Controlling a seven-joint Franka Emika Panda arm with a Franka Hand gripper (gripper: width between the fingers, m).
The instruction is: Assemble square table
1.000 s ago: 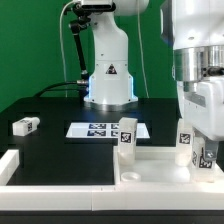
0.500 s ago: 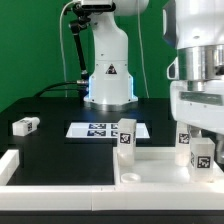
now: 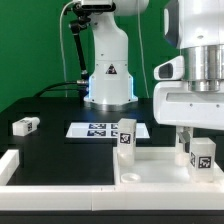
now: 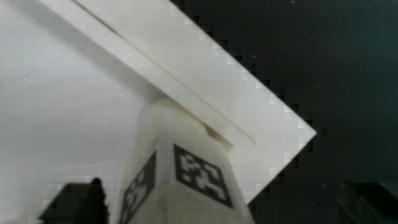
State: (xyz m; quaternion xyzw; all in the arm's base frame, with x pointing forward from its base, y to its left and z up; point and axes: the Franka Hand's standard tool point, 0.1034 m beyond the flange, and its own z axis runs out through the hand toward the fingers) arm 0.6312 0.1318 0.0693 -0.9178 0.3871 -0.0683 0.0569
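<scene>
One long white border rail (image 3: 60, 175) lies nearest to me, at seven o'clock of the exterior view, along the front edge of the black tabletop (image 3: 60, 145). At five o'clock, touching the end of this rail, lies the square top (image 3: 160, 162), flat, with its raised rim upward.

On the top, at about four o'clock, one leg (image 3: 203, 152) stands upright near the corner, and its black-and-white tag faces me. The hand (image 3: 197, 140) hangs directly over this leg, low, and its big white body covers the space above it. The wrist view looks down on the same leg (image 4: 187, 160), which stands at a corner of the top (image 4: 71, 90) and has a tag on each of two neighbouring faces. The dark fingertips (image 4: 80, 200) are spread, one on each side of the leg. One is just beside it, the other is well apart, so the hand pinches nothing.

At the far corner of the top, close to six o'clock, a second leg (image 3: 127, 133) stands upright, also with a tag toward me.

Behind it the marker board (image 3: 100, 129) lies flat on the tabletop near the centre. At nine o'clock a loose leg (image 3: 25, 126) lies on its side, well apart from the top. Farthest, at twelve o'clock, the white robot base (image 3: 108, 85) stands before a green wall (image 3: 30, 40).
</scene>
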